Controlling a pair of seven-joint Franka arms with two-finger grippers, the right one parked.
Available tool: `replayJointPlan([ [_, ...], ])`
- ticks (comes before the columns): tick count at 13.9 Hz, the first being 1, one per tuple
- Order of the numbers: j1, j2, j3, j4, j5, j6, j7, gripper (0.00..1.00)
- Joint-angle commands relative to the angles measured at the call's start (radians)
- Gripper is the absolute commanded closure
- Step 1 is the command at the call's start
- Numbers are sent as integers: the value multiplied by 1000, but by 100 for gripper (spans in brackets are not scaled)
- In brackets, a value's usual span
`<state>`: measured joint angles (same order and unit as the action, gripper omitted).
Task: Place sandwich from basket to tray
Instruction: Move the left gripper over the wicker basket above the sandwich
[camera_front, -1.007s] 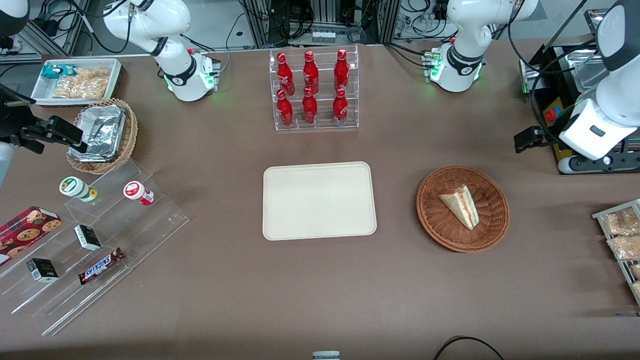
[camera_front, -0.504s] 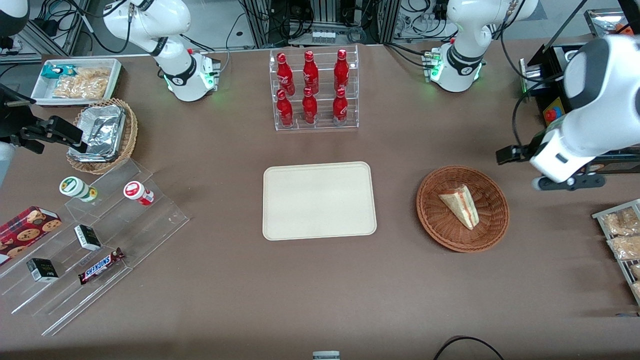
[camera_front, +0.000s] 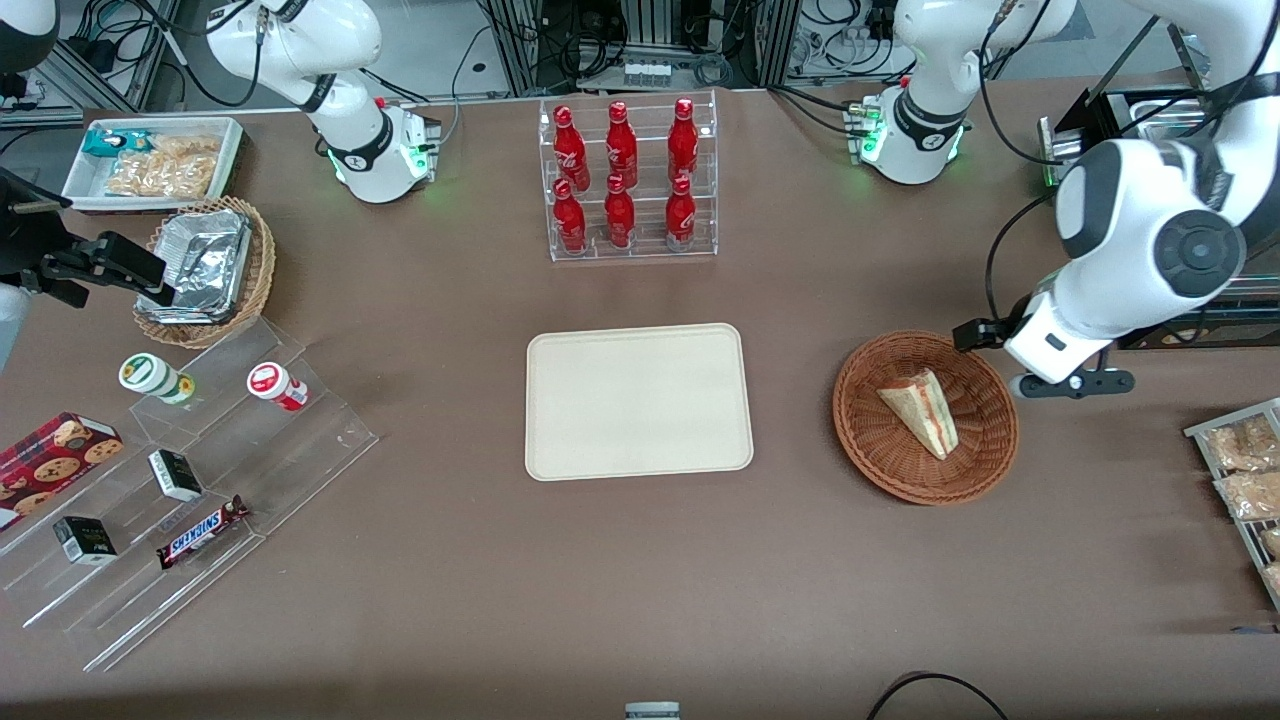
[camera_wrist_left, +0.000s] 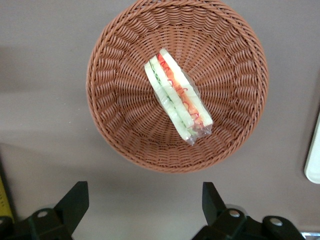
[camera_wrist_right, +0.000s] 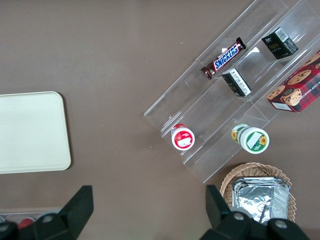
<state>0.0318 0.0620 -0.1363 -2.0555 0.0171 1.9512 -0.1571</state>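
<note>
The triangular wedge of pale bread with red and green filling, the sandwich (camera_front: 921, 410) (camera_wrist_left: 177, 97), lay in the round reddish-brown wicker basket (camera_front: 990, 455) (camera_wrist_left: 115, 95). Beside it, toward the parked arm's end, sat the flat cream-beige tray (camera_front: 638, 401) (camera_wrist_left: 314, 160). The left gripper (camera_front: 1010, 362) (camera_wrist_left: 145, 202) hung above the basket's farther rim, fingers (camera_wrist_left: 75, 200) spread wide, holding nothing.
</note>
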Motion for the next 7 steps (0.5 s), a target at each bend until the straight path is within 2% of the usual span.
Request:
replayJointPlan([
  [1,-12,-47,-5,-109,17,118,-99,0],
  [7,-69,-2,-5,-170,17,331,-367,0],
])
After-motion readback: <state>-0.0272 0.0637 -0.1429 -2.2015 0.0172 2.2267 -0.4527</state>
